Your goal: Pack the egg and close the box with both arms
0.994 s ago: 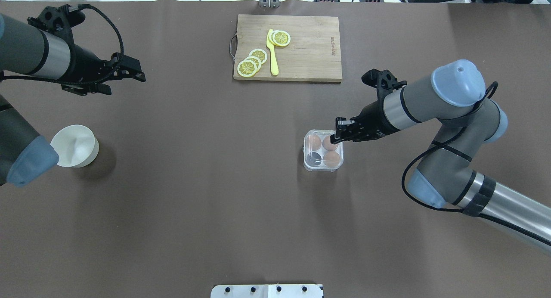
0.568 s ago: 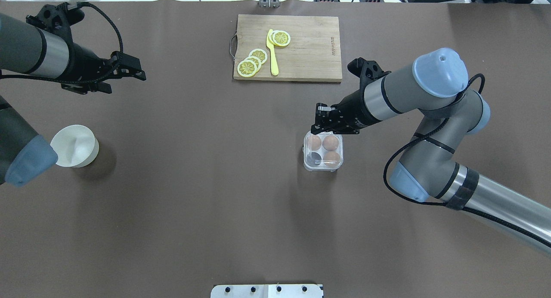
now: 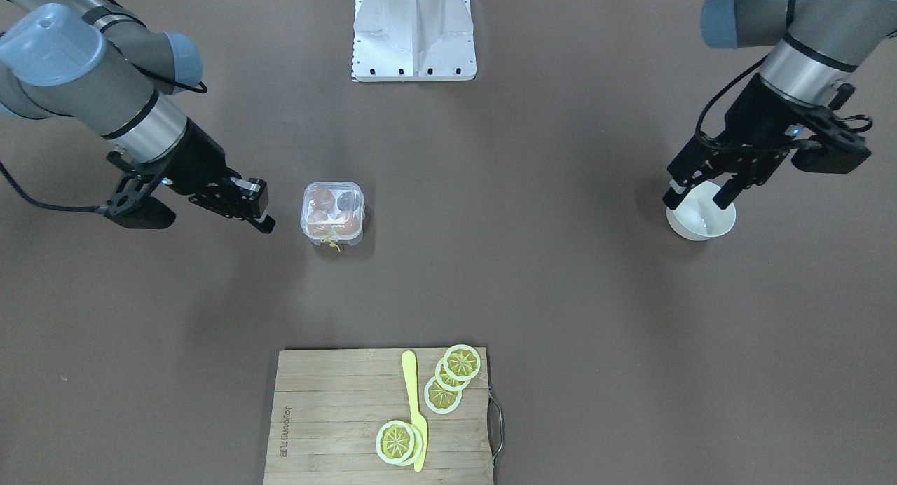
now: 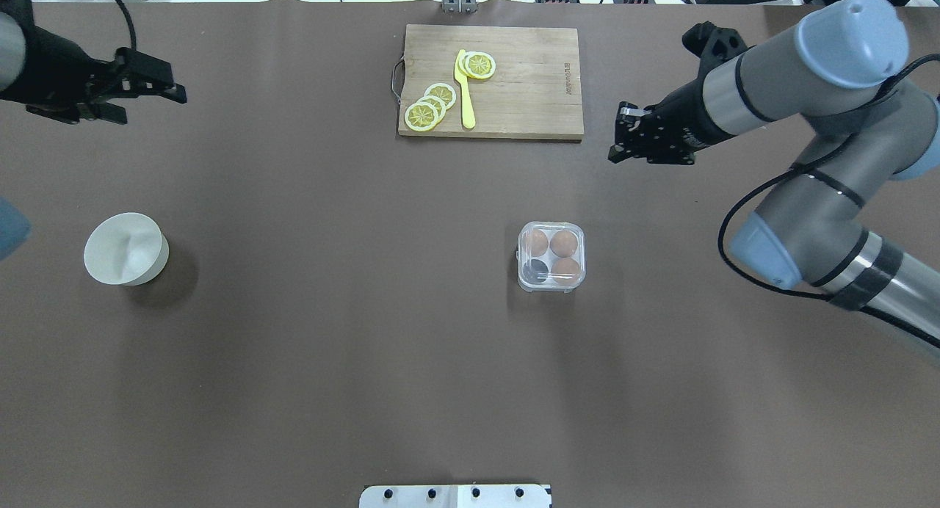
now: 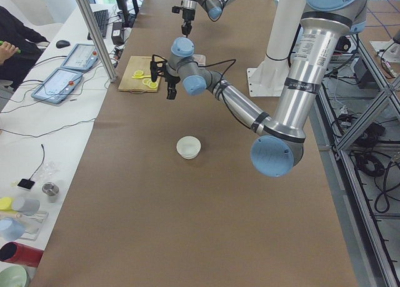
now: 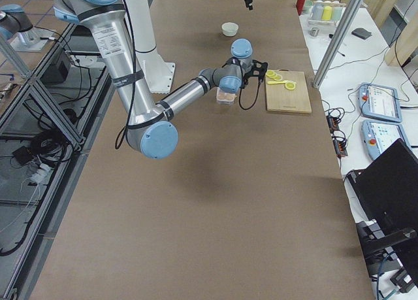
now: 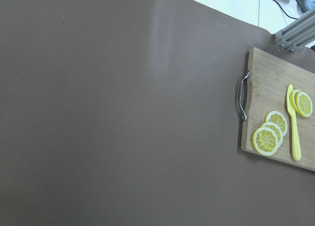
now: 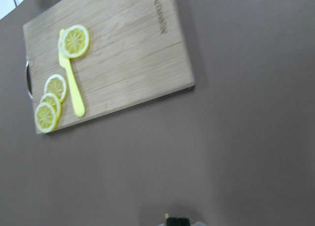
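While both arms hang off to sides, box (image 4: 551,257) sits mid-table, clear lid down over cells. Three brown eggs (image 4: 564,243) inside; fourth cell dark. White bowl (image 4: 125,248) far off, well apart from box. Left gripper (image 3: 699,196): fingers wide apart, holding nothing. Right gripper (image 4: 615,135): fingers shut, holding nothing, near cutting board (image 4: 514,89). Writing (image 4: 567,78) on board too small to read.

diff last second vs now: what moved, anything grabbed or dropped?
The right gripper left its place over the clear plastic egg carton and pulled back to the far right, beside the wooden cutting board, carrying nothing. The left gripper drew back further left. Unchanged: the carton's three brown eggs and one empty cell, the white bowl, the lemon slices.
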`<state>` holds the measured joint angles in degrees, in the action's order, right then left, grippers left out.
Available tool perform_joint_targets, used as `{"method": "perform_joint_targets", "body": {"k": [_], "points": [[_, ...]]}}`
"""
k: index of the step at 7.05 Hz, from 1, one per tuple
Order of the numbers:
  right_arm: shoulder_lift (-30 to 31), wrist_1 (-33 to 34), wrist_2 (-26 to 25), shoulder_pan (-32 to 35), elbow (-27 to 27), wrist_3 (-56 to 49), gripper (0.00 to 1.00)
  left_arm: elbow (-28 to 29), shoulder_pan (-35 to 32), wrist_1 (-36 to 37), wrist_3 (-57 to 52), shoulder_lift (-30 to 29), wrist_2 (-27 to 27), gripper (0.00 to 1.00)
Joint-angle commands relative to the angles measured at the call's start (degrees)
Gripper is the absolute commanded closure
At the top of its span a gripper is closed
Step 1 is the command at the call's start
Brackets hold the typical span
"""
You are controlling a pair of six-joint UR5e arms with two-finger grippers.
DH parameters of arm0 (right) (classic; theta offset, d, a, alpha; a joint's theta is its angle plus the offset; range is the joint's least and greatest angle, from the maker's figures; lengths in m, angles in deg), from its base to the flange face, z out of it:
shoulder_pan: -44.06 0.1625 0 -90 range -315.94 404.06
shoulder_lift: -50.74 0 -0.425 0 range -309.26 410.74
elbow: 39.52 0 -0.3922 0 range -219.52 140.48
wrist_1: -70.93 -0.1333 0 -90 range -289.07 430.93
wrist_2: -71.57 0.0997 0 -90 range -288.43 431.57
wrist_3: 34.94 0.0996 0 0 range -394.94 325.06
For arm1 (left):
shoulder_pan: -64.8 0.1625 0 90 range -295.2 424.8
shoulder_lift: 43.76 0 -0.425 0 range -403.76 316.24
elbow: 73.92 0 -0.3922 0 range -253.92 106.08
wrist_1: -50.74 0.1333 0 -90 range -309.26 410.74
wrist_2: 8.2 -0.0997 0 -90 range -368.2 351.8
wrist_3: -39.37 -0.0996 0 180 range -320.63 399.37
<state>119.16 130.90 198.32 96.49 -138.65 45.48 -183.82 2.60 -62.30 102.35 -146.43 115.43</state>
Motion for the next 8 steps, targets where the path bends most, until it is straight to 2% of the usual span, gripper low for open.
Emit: {"method": "perform_joint_targets", "body": {"k": [1, 2, 4, 6, 7, 8], "points": [[5.0, 7.9, 7.2, 10.1, 0.5, -18.6, 0.22, 0.0, -7.1, -0.2, -14.7, 8.0, 1.9, 0.02], [7.5, 11.5, 7.3, 14.0, 0.5, -26.6, 0.0, 0.6, -11.1, 0.0, -17.3, 9.8, 2.4, 0.02], [12.7, 17.6, 7.4, 20.8, 1.2, -45.0, 0.0, 4.8, -18.7, 0.4, -32.3, 10.9, 5.6, 0.02], [15.9, 25.3, 7.3, 26.6, 3.7, -64.0, 0.0, 14.0, -29.5, 2.9, -53.3, 11.3, 12.1, 0.02], [17.6, 25.7, 7.1, 27.5, 4.7, -68.1, 0.0, 16.1, -31.9, 6.7, -55.5, 11.4, 15.9, 0.02], [18.0, 25.8, 7.2, 28.0, 5.3, -68.2, 0.0, 16.0, -32.9, 6.9, -55.5, 14.1, 19.1, 0.02]]}}
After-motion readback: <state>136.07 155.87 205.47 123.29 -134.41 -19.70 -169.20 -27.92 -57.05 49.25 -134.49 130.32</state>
